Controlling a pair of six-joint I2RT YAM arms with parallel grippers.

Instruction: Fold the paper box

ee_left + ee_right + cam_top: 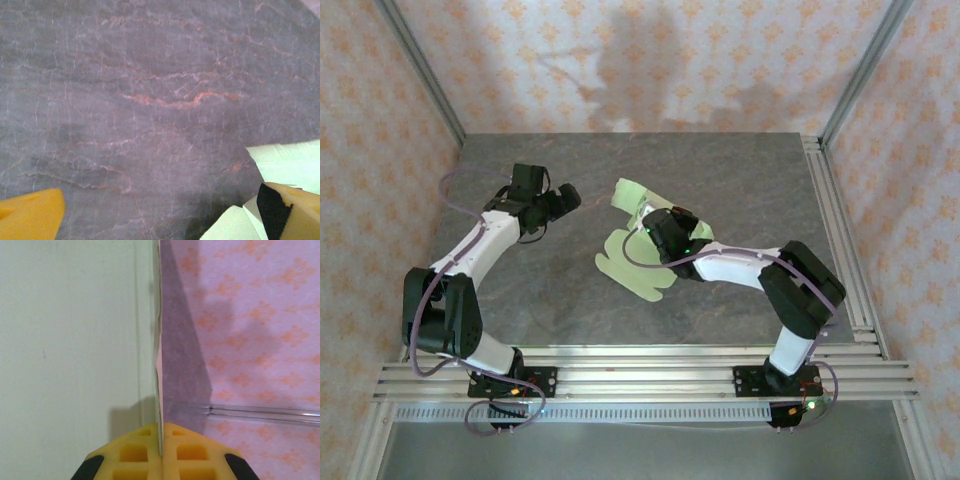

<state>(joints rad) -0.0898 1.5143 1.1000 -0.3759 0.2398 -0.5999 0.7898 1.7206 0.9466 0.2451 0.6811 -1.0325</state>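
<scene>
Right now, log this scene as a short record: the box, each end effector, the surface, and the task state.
paper box: pale green die-cut sheet, not yet a box; part lies flat, part is lifted
right end effector: shut on the paper box, thin card pinched edge-on
left end effector: open, empty, just left of the sheet
table: grey marbled slab
task state: folding not finished

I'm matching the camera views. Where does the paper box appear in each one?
Top external: paper box at centre.
Left wrist: paper box in bottom-right corner.
Right wrist: paper box on left half, edge pinched between right fingers.
Shared landmark: grey marbled table.
</scene>
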